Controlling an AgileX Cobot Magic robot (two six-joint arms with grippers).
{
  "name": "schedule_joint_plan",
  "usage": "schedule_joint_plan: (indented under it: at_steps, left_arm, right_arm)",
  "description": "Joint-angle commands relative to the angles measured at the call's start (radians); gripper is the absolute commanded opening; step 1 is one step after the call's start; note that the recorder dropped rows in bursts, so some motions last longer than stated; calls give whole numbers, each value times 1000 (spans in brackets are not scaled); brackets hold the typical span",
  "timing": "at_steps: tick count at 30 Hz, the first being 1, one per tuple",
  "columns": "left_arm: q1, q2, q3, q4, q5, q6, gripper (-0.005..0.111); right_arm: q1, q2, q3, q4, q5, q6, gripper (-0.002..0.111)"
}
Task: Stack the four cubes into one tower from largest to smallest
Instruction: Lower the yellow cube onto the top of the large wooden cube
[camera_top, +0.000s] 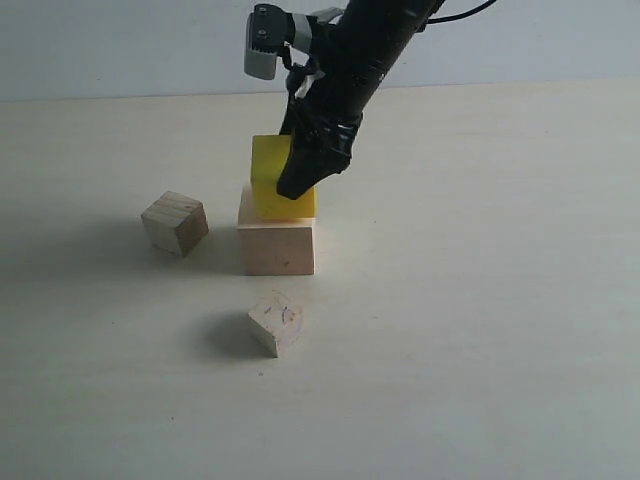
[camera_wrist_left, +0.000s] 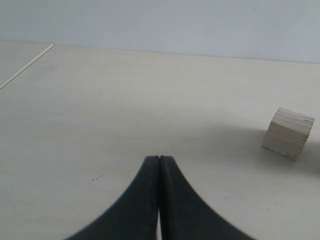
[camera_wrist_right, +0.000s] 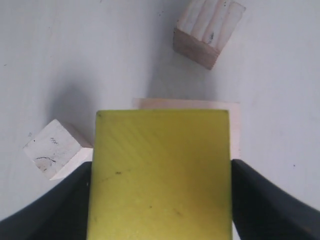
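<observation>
Right gripper (camera_top: 300, 182) pinching smooth yellow cube (camera_top: 268, 176) by its sides, atop big wood cube (camera_top: 277, 250), pale. Left gripper (camera_wrist_left: 159, 165) pressed together, empty. Small cube (camera_wrist_left: 288, 132): bare, grainy.

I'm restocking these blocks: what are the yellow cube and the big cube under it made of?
Yellow cube: likely painted wood or plastic; opaque matte yellow, faint streaks. Big cube: bare pale wood, unvarnished-looking; matte face, small dark specks.

Bright yellow cube (camera_top: 268, 175), pale wooden large cube (camera_top: 277, 250), bare-wood cube (camera_top: 175, 222), dark-marked bare-wood cube (camera_top: 277, 322), black tool (camera_top: 298, 182).
</observation>
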Motion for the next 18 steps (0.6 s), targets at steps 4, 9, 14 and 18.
schedule_joint_plan:
  at_steps: [4,9,14,18]
  left_arm:
    - [-7,-6,3,2,-11,0,0]
    - [-7,-6,3,2,-11,0,0]
    - [-7,-6,3,2,-11,0,0]
    - [-7,-6,3,2,-11,0,0]
  right_arm:
    - [3,-3,-6,-23,-20,54,0]
    - [3,-3,-6,1,-25,49,0]
    - [3,-3,-6,26,-25,10,0]
    - [3,-3,-6,40,-25,-16,0]
